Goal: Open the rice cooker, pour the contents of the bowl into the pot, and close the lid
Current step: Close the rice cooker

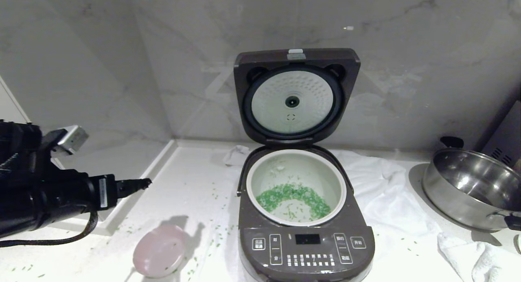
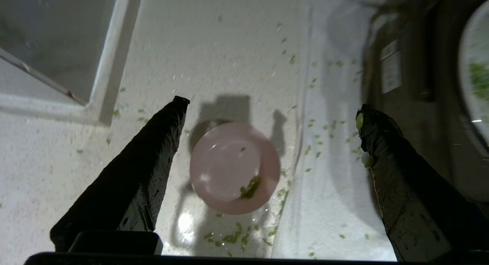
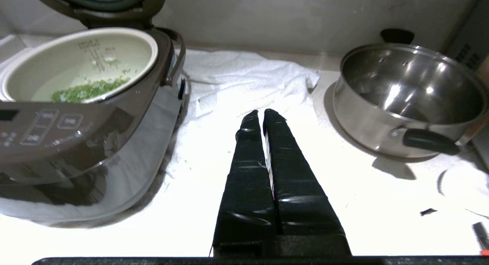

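Bowl set down, cooker open

The left gripper (image 2: pixel 271 108) hangs spread wide and empty above the bowl (image 2: pixel 234 167), which sits between its fingers beside the rice cooker (image 1: pixel 305 217); the right gripper (image 3: pixel 263 114) is pressed closed.

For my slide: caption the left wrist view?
Open left gripper above the pink bowl on a counter strewn with green bits.

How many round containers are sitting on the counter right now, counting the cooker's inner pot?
3. The pot sits inside the open rice cooker, the pink bowl stands on the counter to its left, and the steel pan is at far right. None seems hidden.
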Tool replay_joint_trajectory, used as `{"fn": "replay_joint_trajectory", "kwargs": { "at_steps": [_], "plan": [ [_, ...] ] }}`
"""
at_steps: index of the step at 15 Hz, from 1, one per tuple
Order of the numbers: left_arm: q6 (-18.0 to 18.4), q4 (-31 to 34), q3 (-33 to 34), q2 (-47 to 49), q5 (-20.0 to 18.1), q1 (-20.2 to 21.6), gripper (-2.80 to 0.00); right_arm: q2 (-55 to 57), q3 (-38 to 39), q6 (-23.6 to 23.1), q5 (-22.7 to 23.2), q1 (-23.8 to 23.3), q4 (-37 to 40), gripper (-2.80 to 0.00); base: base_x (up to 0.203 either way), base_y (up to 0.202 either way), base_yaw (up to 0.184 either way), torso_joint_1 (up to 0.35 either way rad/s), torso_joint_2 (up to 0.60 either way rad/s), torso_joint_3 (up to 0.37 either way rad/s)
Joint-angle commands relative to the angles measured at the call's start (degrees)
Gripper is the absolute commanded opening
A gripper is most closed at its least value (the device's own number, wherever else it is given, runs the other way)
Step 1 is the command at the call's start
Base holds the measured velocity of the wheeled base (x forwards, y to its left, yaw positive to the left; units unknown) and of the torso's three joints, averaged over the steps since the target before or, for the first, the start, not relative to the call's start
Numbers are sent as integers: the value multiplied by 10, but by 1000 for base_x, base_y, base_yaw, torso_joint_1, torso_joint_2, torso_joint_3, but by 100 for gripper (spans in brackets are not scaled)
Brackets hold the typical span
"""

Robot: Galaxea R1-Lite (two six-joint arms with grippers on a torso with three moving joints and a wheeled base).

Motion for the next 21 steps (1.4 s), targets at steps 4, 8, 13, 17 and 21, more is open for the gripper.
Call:
{"fn": "replay_joint_trajectory", "kwargs": {
  "at_steps": [4,8,13,17,21],
  "plan": [
    [2,-3,45,-201,-4,-17,0,3,104,-3,1,0,-109,-280,0,0,0,0,0,0],
    [7,0,41,-274,-5,-14,0,3,115,-7,1,0,-126,-280,0,0,0,0,0,0],
    [41,2,45,-346,0,-11,0,3,151,-8,8,0,-159,-280,0,0,0,0,0,0],
    [68,1,46,-450,3,4,0,3,151,-18,6,0,-164,-280,0,0,0,0,0,0],
    [131,3,82,-545,6,2,0,-41,137,-39,-4,-49,-141,-280,0,0,0,0,0,0]
  ]
}}
